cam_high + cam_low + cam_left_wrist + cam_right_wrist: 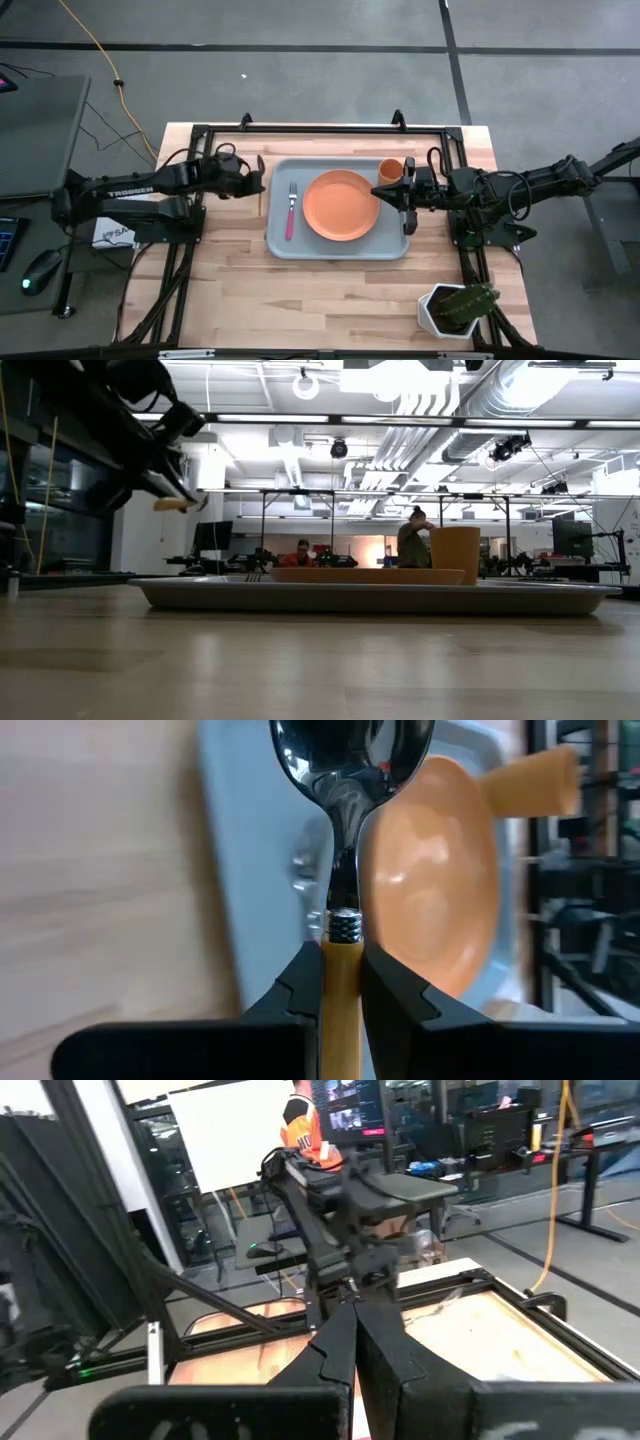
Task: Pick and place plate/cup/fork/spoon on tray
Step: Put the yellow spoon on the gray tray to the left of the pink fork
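Setting: wooden table [330, 290] is sitting in a big workshop, with two people working at benches far behind in the low view.
Spoon: the spoon [343, 870] is hanging in the air, pinched by its orange handle, with the silver bowl pointing toward the table's far side; it is sitting just off the tray's left edge in the high view.
Left gripper: the left gripper [343, 982] is clamping narrowly on the spoon's handle, just below the metal collar.
Tray: the tray [278, 240] is lying mid-table and already carrying the other three items.
Fork: the fork [291, 212] is lying on the tray's left part, just beside the plate.
Plate: the plate [341, 205] is resting in the tray's middle.
Cup: the cup [390, 170] is standing upright at the tray's far right corner.
Right gripper: the right gripper [408, 194] is waiting over the tray's right edge near the cup, its fingers seeming closed on nothing in its own wrist view, though that view is poor.
Doing it well: carrying the spoon inward over the bare strip beside the fork, keeping it level and parallel to the fork, lowering until it is nearly touching, then releasing, so that it is not bouncing onto the rim or knocking the fork.
Plant: a white pot with a green plant [455, 308] is standing well apart at the table's near right corner.
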